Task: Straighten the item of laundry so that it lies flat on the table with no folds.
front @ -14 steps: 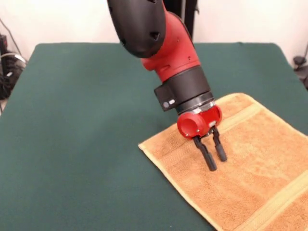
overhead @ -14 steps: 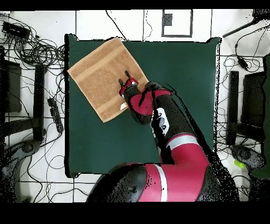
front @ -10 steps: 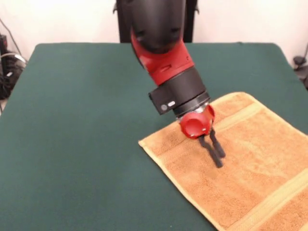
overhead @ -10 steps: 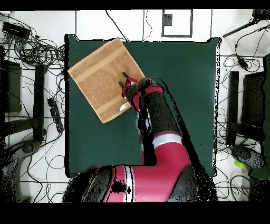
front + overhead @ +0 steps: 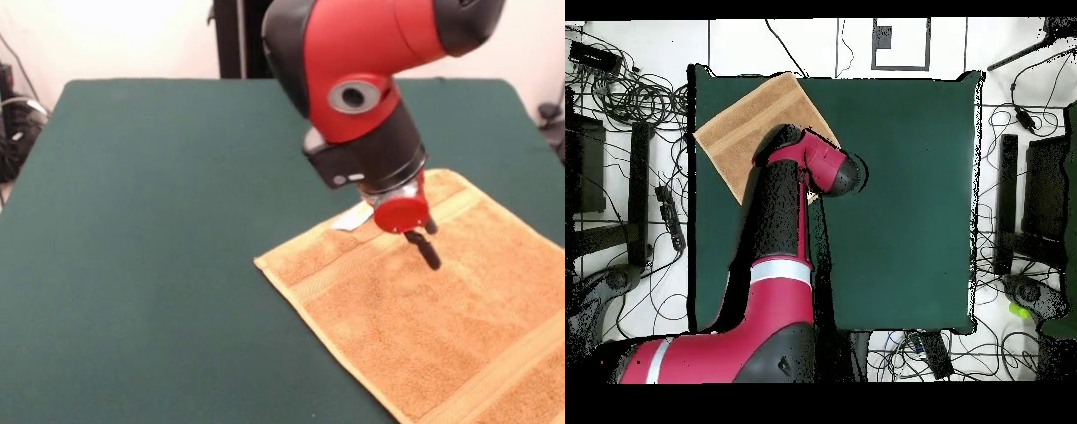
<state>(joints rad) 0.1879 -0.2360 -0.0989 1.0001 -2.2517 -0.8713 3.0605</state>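
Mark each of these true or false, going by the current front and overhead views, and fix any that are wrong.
1. The towel lies toward one corner of the table, not at its middle. True.
2. The towel is bunched up in a heap. False: it is spread out and looks flat, with no fold showing in the part in view.
3. The gripper is over the towel, near one of its woven bands. True.
4. A small white tag shows at the towel's edge beside the arm. True.
5. The towel is blue. False: it is golden-orange.
6. In the overhead view the arm leaves the whole towel uncovered. False: the arm hides part of it.
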